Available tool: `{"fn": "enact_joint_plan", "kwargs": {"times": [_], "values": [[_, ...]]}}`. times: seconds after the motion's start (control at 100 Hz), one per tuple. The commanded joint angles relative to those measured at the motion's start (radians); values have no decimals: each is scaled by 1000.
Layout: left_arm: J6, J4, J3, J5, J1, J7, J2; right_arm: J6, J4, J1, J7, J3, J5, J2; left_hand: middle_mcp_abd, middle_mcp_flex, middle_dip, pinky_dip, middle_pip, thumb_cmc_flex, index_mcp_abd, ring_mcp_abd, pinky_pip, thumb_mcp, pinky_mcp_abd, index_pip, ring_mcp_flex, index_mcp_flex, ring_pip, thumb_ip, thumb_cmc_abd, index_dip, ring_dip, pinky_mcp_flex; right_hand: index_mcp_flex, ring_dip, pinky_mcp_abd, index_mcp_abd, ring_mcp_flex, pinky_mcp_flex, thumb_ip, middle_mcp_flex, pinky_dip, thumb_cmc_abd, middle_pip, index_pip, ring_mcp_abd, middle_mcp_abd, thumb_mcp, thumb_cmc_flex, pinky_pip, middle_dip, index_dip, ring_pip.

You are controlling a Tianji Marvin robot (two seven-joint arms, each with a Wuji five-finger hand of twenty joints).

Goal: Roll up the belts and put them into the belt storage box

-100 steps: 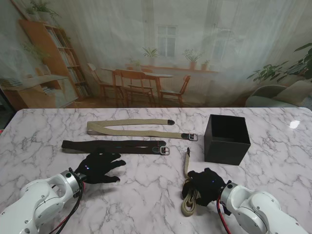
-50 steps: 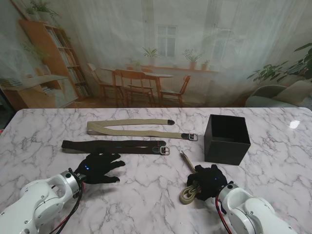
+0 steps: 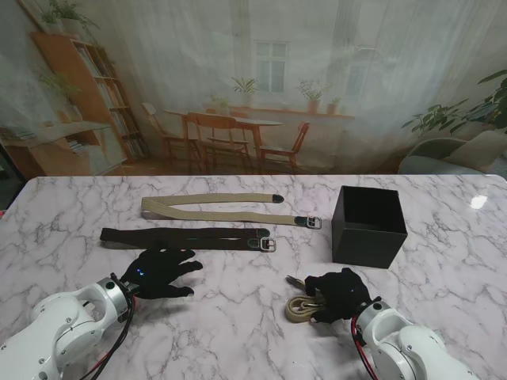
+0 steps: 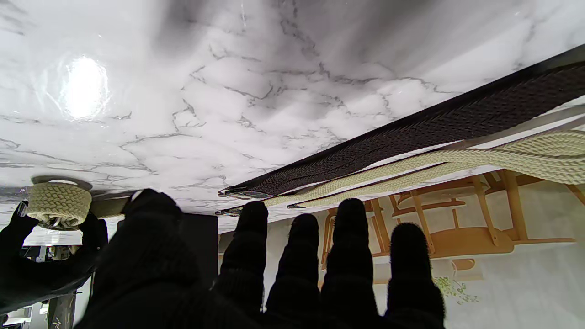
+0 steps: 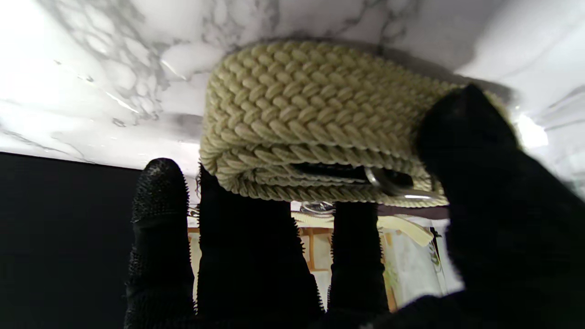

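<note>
My right hand pinches the rolled tan woven belt near the square black box. Next I let go of it on the table. Left hand rests spread.

The bench is glossy white marble (grey-veined). Both belts, tan and dark, are coarse braided cloth with shiny metal buckles.

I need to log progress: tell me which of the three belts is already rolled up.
The beige belt held in the right hand, coiled into a compact roll. The dark brown belt and the other beige belt lie flat, unrolled, farther from me.
</note>
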Motion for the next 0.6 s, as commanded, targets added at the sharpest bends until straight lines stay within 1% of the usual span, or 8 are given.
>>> {"fn": "enact_joint_plan", "kwargs": {"times": [0.0, 0.05, 0.1, 0.19, 0.23, 0.33, 0.45, 0.59], "values": [[1, -1, 1, 1, 2, -12, -1, -18, 15, -12, -16, 1, 2, -6, 5, -12, -2, -10, 3, 11, 16, 5, -29, -20, 32, 10, 0, 20, -17, -24, 52, 11, 1, -21, -31, 28, -31, -10, 57, 25, 63, 139, 0, 124, 257, 38, -110, -231, 149, 169, 37, 100, 36, 48], [1, -1, 0, 1, 3, -11, -1, -32, 21, -11, -35, 3, 5, -7, 4, -12, -2, -10, 3, 10, 16, 4, -29, -20, 32, 10, 0, 20, -17, -24, 53, 11, 1, -21, -36, 49, -43, 30, 70, 35, 75, 154, 5, 124, 269, -146, -115, -233, 176, 153, 44, 89, 18, 53], [1, -1, 0, 1, 3, -10, -1, -42, 24, -10, -39, 4, 2, -7, 4, -12, -2, -10, 3, 10, 15, 2, -30, -20, 34, 10, -1, 20, -17, -25, 52, 11, 1, -22, -60, 65, -65, 75, 82, 45, 76, 166, 8, 108, 275, -326, -128, -234, 183, 153, 47, 85, 101, 56], [1, 0, 1, 1, 3, -10, -1, -61, 35, -3, -41, 3, -6, -4, 5, -12, -2, -10, 3, 10, 15, 4, -30, -20, 32, 10, 0, 19, -17, -25, 53, 11, 1, -21, -233, 72, -104, 209, 82, 42, 74, 175, 3, 55, 271, -515, -138, -235, 197, 152, 40, 77, -11, 53], [2, 0, 1, 1, 3, -10, -1, -66, 43, 2, -48, -1, -16, -2, 4, -12, -2, -10, 2, 11, 16, 4, -30, -20, 32, 10, -1, 19, -17, -24, 53, 11, 1, -21, -326, 77, -125, 271, 80, 40, 68, 162, 0, 25, 295, -513, -143, -235, 208, 148, 39, 72, -76, 49], [2, 0, 3, 1, 2, -10, -1, -77, 59, 12, -62, -9, -37, 2, 5, -12, -2, -10, 2, 10, 15, 5, -30, -20, 32, 9, 0, 17, -17, -25, 53, 10, 1, -21, -421, 80, -158, 373, 65, 31, 67, 124, -6, -16, 374, -506, -156, -245, 213, 134, 33, 60, -128, 43], [3, 1, 4, 1, 2, -10, -1, -84, 69, 19, -70, -16, -50, 4, 5, -12, -2, -10, 2, 11, 16, 3, -31, -20, 32, 6, 0, 12, -17, -24, 53, 9, 1, -21, -449, 76, -179, 404, 44, 19, 67, 86, -12, -34, 479, -532, -164, -239, 204, 138, 17, 41, -177, 32], [4, 1, 4, 1, 2, -9, -1, -79, 75, 21, -84, -22, -52, 4, 4, -11, -2, -10, 3, 12, 17, 5, -31, -20, 33, 5, 1, 10, -17, -25, 53, 9, 1, -21, -441, 50, -202, 441, 13, 13, 67, 83, -19, -60, 518, -525, -159, -234, 202, 148, 0, 14, -188, -1]]}}
